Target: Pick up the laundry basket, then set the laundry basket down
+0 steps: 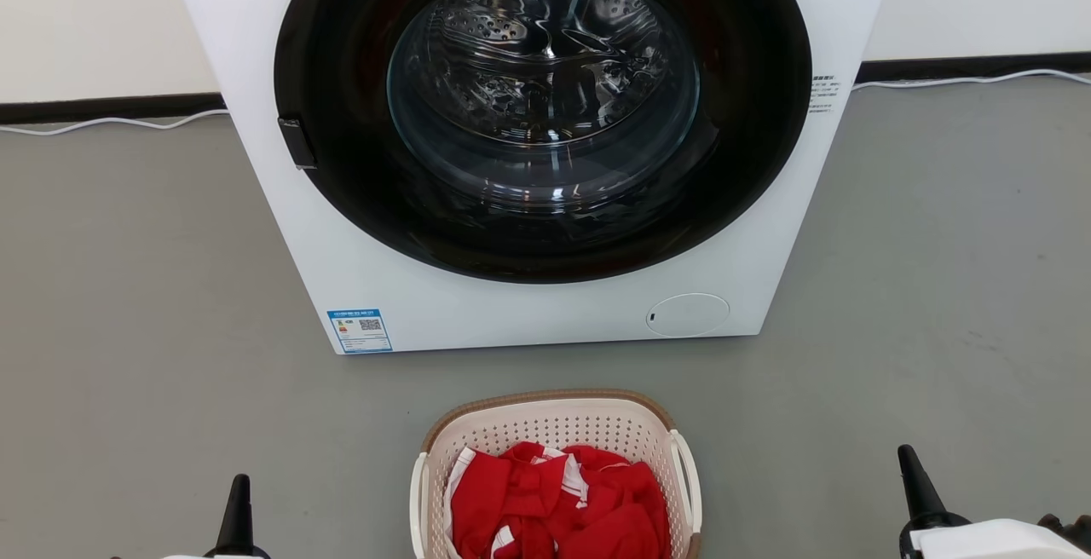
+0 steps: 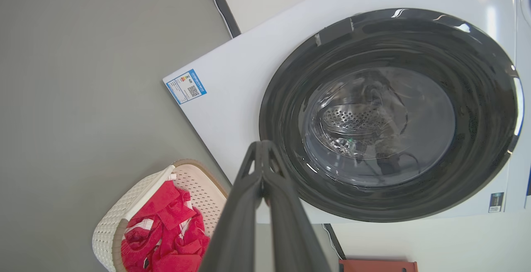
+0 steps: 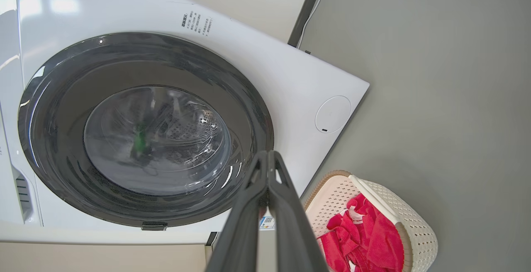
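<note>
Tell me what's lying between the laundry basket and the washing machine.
Nothing: in the head view, just a strip of bare grey floor separates the laundry basket from the washing machine.

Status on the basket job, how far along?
Done: nothing evident; the basket sits on the floor before the washer, red clothes inside. In hand: nothing; left gripper and right gripper are shut, flanking it, apart from it. Left: grip the handles, lift, set down, unless that already happened, which one moment cannot settle.
</note>
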